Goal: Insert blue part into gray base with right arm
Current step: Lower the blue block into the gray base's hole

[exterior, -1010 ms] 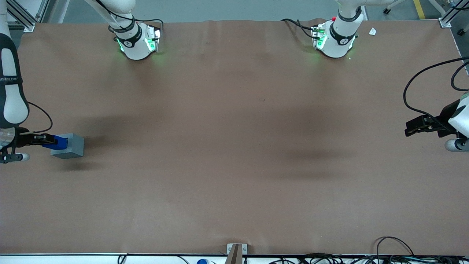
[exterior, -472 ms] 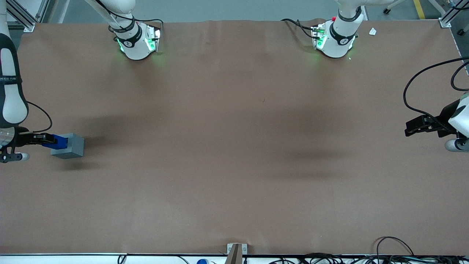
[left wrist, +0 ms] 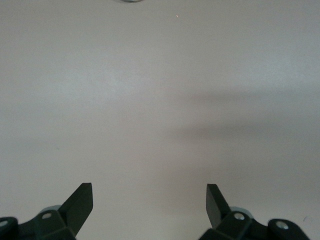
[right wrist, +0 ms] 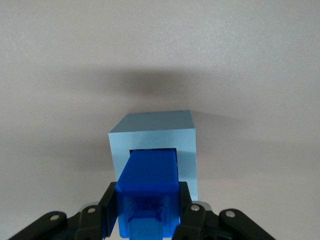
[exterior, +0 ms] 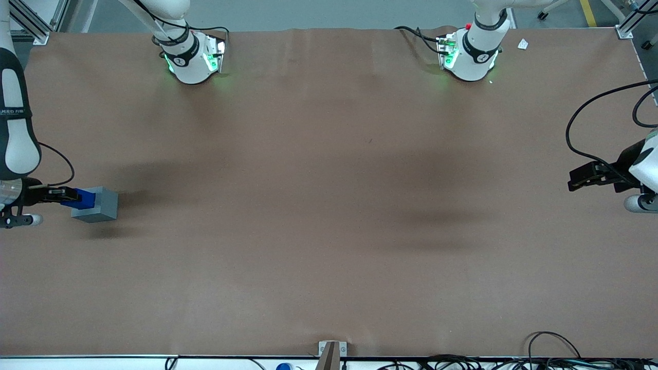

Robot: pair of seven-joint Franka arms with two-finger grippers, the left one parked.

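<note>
Clearly the job is well into its last stage: the gripper [exterior: 66, 196] of the right arm [exterior: 16, 128] sits low at the working arm's end of the table [exterior: 329, 205], its fingers clamped on the blue part [exterior: 83, 199], which it holds upright with the leading end pushed against the gray base [exterior: 97, 204]. In the front view the base sits at about nine o'clock from the table's middle, well off toward the edge, with the blue part touching the face of it that is turned toward the gripper. Seen from the right wrist, the blue part [right wrist: 149, 187] runs from between the two black fingers [right wrist: 109, 212] toward twelve o'clock and meets the dark square opening in the near face of the gray base [right wrist: 155, 137]; its front end appears to sit at the mouth of that socket or just inside, and how deep it has gone cannot be told. The pick-up and the alignment look done, I judge, since the block lines up squarely with the opening. What seems left is to push it fully home, let go and draw the arm away without dragging the base along.
</note>
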